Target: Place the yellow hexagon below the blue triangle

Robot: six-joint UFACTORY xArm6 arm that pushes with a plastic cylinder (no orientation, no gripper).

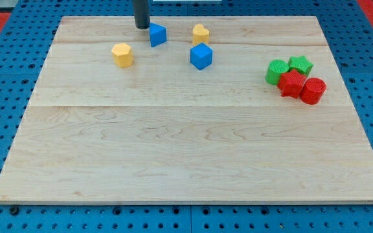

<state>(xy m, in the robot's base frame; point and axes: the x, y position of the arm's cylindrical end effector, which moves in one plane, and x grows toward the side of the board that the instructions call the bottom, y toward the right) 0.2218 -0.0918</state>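
The yellow hexagon (122, 55) is seen at the view's upper left, lower-left of the blue triangle (157, 34) and apart from it, so the placement is judged unfinished: 1 push toward the view's right is left. My tip (142, 26), a bare rod holding nothing, is found just left of the blue triangle; contact cannot be told.
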